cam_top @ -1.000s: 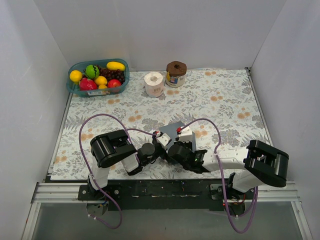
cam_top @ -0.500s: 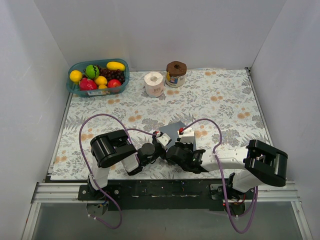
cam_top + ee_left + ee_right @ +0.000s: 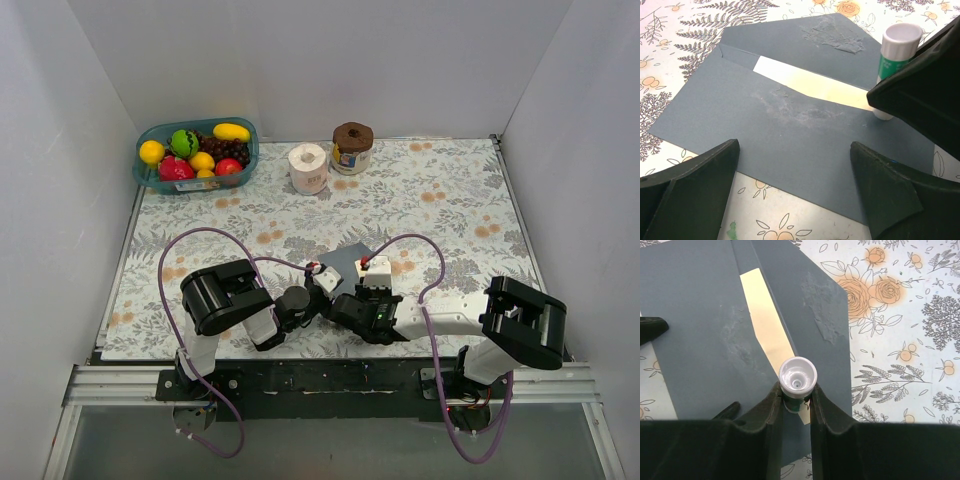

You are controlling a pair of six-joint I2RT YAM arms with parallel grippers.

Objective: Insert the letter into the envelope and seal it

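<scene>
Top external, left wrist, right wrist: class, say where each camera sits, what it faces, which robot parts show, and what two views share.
Top external: above, behind the bases, looking down on the table; left arm and right arm show.
Left wrist: on its wrist, facing the envelope past the open left gripper.
Right wrist: looking down past the right gripper, shut on the glue stick.
Shared: both wrist views show envelope, letter, glue stick.

The top camera looked down over the whole table (image 3: 450, 190); both wrist cameras sat close above the envelope (image 3: 790, 135).
</scene>
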